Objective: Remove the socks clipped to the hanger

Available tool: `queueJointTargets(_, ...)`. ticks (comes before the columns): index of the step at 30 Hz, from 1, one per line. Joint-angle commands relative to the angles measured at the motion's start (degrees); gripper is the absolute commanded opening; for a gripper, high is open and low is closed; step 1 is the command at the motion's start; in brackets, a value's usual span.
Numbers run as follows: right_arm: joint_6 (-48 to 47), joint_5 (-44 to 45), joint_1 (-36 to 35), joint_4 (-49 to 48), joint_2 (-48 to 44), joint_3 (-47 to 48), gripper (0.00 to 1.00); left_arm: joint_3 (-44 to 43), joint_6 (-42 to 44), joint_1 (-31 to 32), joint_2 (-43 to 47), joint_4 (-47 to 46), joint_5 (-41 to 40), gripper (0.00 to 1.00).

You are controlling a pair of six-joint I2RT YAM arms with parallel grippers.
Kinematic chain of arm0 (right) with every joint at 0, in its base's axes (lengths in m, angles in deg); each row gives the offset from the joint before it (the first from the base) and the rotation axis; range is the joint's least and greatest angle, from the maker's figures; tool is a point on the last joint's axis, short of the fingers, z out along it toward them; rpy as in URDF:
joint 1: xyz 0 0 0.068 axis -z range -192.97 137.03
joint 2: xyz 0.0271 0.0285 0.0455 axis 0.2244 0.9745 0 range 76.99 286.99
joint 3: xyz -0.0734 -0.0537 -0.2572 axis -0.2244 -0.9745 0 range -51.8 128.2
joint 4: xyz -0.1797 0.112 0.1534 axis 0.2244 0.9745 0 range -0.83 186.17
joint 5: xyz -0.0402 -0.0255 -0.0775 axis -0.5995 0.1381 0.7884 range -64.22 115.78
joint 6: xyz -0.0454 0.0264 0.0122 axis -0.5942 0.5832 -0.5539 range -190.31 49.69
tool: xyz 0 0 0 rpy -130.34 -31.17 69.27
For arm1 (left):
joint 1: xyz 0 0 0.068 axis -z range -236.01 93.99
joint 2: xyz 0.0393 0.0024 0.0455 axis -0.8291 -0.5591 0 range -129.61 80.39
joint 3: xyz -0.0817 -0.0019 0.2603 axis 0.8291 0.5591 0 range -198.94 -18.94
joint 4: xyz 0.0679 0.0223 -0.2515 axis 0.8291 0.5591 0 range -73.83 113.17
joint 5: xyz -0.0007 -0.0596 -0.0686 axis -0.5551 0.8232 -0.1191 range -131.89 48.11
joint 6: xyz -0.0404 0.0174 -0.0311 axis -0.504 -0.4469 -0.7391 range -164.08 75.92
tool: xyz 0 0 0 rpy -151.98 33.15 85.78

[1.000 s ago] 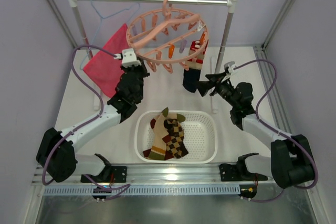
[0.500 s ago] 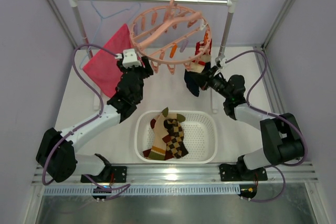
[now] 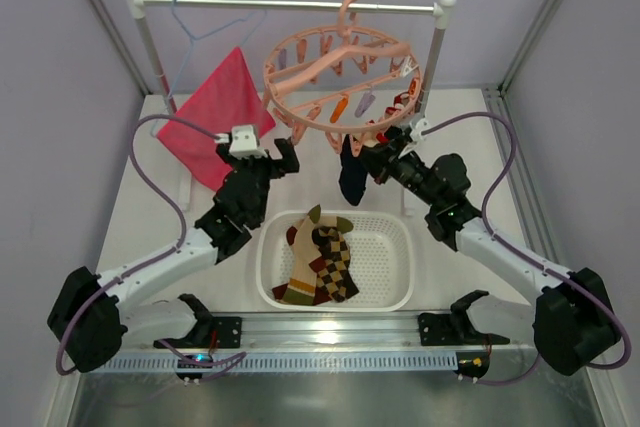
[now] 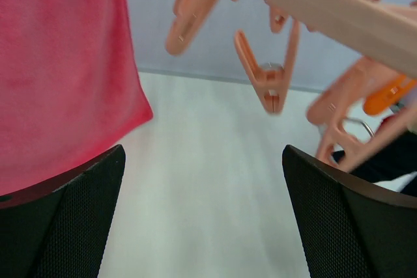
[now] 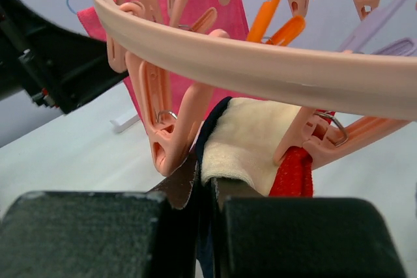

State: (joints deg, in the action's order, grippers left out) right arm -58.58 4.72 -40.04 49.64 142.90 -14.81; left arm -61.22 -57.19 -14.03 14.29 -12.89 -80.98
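We see a metal rail (image 3: pixel 290 2) running from eleven to one o'clock across the top of the overhead view, on two white posts (image 3: pixel 150 52); a thin light-blue wire hanger (image 3: pixel 205 27) hooks over it near eleven; a pink-red cloth (image 3: pixel 215 112) hangs just below, toward ten o'clock; a white mesh basket (image 3: pixel 385 267) sits on the white table (image 3: pixel 480 147) at six o'clock, beside a metal strip (image 3: pixel 330 325).

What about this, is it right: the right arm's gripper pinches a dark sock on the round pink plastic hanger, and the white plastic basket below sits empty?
Not empty: the top external view shows brown argyle socks lying in the white plastic basket. The rest stands: the right gripper pinches the dark sock on the round pink plastic hanger.
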Motion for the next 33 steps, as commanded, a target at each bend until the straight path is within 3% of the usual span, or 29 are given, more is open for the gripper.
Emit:
queueJointTargets(1,-2.14,4.8,-1.23,4.54,-2.18,1.77,0.04,3.69,1.05,5.28,3.08,-6.7,0.6,1.0)
queueJointTargets(7,-2.41,8.83,-6.32,6.22,-3.42,0.19,0.04,7.39,8.17,17.94,1.68,-15.23,-4.32,1.0)
queueJointTargets(17,-2.32,14.37,-14.58,6.48,-3.24,-0.17,0.04,16.96,9.5,25.34,9.32,-18.5,-10.56,1.0)
queueJointTargets(23,-2.67,19.64,-18.45,8.5,-2.19,2.47,0.04,22.76,8.09,26.05,20.05,-14.18,-2.33,1.0)
queueJointTargets(33,0.14,29.05,-23.29,10.96,2.12,9.23,0.04,20.4,7.65,28.42,8.9,-19.98,-0.11,1.0)
